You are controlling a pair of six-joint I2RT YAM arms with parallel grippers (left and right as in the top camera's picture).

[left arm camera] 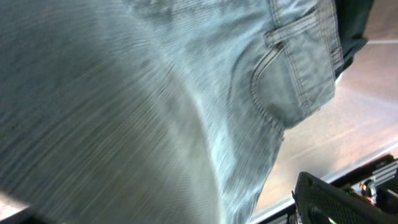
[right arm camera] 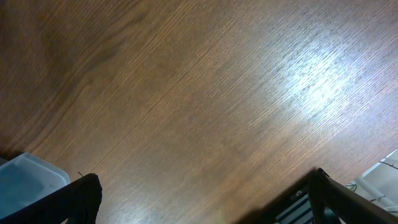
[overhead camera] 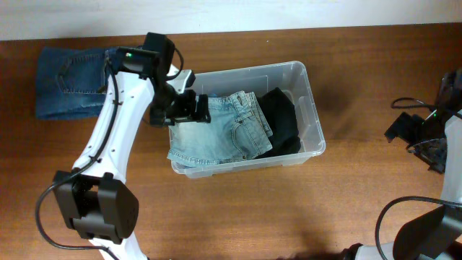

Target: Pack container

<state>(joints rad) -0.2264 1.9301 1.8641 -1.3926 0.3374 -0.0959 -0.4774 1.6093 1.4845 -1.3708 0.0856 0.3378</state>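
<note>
Wooden surface (overhead camera: 361, 65), clear container (overhead camera: 315, 108) at centre holding light jeans (overhead camera: 231, 133) and a black garment (overhead camera: 283, 119). Left tool (overhead camera: 196, 110) spread wide over the jeans, seemingly gripping nothing; right tool (right arm camera: 202, 202) wide, empty, at right.

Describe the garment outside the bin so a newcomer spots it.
Find the clear rectangular plastic container mid-table. Left of it, on the brown wooden table, lies folded dark blue denim. Unlike the light-wash jeans and black garment, it sits outside the container.

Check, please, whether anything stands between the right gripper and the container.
Nothing visible does: only bare wooden table lies between the open right gripper and the container, on its right-wall side.
</note>
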